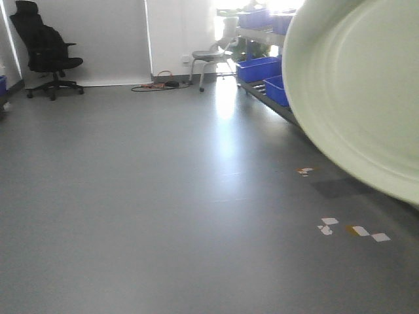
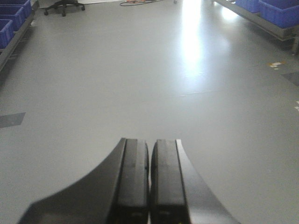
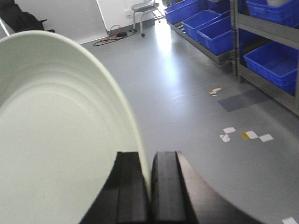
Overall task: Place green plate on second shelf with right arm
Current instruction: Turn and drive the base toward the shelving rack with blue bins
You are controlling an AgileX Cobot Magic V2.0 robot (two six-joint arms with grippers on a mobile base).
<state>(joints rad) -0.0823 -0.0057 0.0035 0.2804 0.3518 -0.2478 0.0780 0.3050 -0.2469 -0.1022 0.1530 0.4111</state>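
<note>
1. Clearly, the right jaws are pinched onto the rim of the green plate [image 3: 60, 130], which hangs tilted in the air above the floor [image 3: 187, 93].
2. The left jaws are pressed together with nothing between them.
3. The plate looks stiff, smooth and breakable, probably a little slippery. An edge pinch leaves its weight off to one side, so it may pivot.
4. The shelf rack [image 3: 266, 30] with blue bins [image 3: 275, 65] stands off to the right, apart from the plate.
</note>
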